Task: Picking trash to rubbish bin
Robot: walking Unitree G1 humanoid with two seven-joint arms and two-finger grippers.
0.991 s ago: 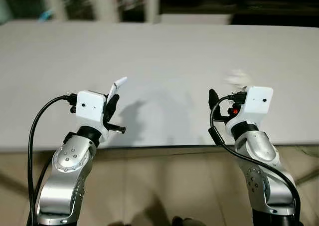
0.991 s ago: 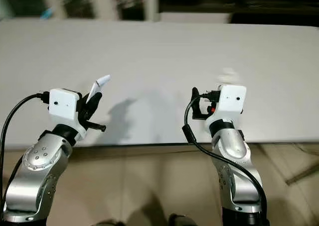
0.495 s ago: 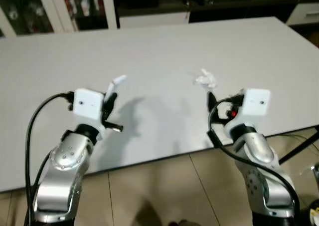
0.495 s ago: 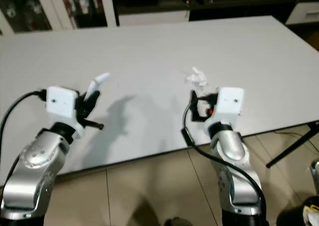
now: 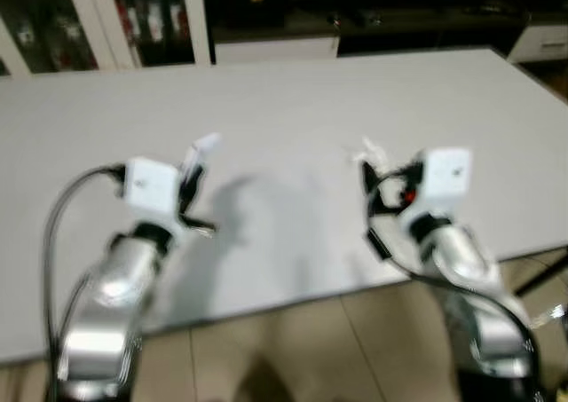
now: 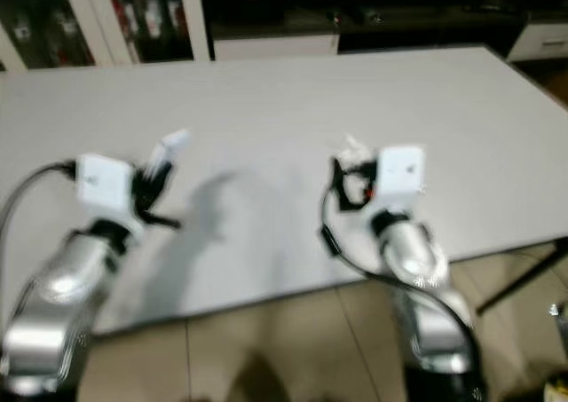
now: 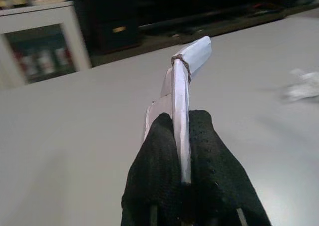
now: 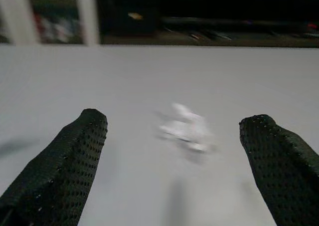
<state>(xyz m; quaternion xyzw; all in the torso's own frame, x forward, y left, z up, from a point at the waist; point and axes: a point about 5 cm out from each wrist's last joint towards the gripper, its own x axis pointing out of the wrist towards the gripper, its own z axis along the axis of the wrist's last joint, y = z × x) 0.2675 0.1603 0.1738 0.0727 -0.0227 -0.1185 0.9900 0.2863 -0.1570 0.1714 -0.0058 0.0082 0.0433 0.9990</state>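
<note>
Pinched tight on my left, the left gripper (image 7: 182,151) has its fingers clamped on a flat white paper strip (image 7: 183,94) that sticks up past the tips, held above the near left part of the white table (image 5: 266,91). To the right, the right gripper (image 8: 174,161) has its jaws spread wide. A crumpled white paper scrap (image 8: 185,128) lies on the table just beyond them, lined up with the gap between the fingers. In the head view that scrap (image 5: 371,153) sits just beside the right gripper's far side. I judge the step in hand is grabbing it. I'd ease the right arm forward and down so both fingers (image 8: 70,161) straddle the scrap, close only once it is well between them, and keep my left pinch firm meanwhile.
</note>
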